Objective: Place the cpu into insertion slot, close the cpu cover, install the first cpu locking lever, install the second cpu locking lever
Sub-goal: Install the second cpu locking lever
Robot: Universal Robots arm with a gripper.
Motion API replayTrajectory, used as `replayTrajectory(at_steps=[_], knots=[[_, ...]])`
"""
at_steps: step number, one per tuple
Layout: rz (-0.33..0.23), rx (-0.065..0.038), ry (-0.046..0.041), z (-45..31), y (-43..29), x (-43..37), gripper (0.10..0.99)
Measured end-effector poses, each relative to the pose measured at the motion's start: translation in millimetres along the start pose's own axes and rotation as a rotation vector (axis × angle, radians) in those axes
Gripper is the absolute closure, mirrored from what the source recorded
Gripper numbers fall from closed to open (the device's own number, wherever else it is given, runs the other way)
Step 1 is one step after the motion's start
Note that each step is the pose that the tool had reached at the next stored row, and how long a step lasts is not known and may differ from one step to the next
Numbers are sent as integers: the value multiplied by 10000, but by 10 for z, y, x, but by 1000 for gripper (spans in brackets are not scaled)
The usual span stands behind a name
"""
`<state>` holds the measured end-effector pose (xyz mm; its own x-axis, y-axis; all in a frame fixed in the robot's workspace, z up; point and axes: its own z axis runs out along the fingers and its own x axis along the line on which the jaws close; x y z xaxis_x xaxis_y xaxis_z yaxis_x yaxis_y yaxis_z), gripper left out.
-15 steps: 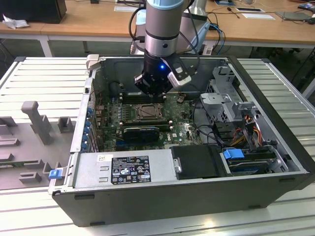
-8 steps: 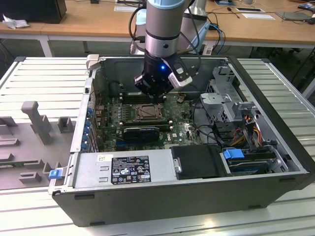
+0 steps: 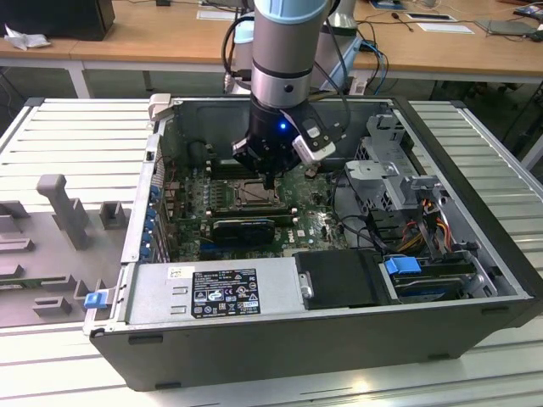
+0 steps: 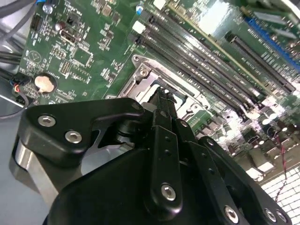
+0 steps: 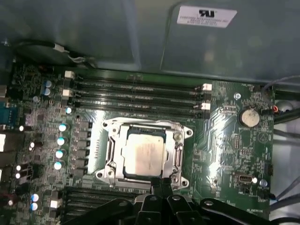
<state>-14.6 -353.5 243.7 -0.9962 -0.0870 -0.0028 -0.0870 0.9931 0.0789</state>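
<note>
The cpu (image 5: pixel 146 154) lies flat in the insertion slot (image 5: pixel 110 154) in the first wrist view, its pale silver face showing. The cpu cover (image 5: pixel 143 125), a thin metal frame, looks folded down around the chip, so the chip seems to be in and the cover shut. I cannot make out the two locking levers well enough to say if they are hooked.

The gripper (image 5: pixel 160 183) sits right at the edge of the insertion slot, on the lower side in the first wrist view. Its black fingers (image 4: pixel 161 110) are pressed tight together and hold nothing.

What could go wrong? The tips are very near the slot's metal frame. A push in the wrong spot could slip off and scratch the green board (image 5: pixel 225 154) beside the slot, or bump the cover.

In the exterior view the arm (image 3: pixel 287 51) comes straight down into the open computer case (image 3: pixel 475 170), with the gripper low over the slot.
</note>
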Motion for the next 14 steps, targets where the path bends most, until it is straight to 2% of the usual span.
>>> replayTrajectory(at_steps=[4, 7, 8, 9, 10, 12, 14], knots=[[-2, -5, 0, -42, -16, 1, 980], [0, -4, 0, -51, -108, 15, 980], [1, -76, 4, -49, -135, 18, 980], [1, -213, 15, -46, -168, 22, 980], [1, -256, 13, -40, -180, 23, 980], [1, -283, 10, 7, -185, 44, 980], [1, -281, 11, 24, -195, 80, 980]])
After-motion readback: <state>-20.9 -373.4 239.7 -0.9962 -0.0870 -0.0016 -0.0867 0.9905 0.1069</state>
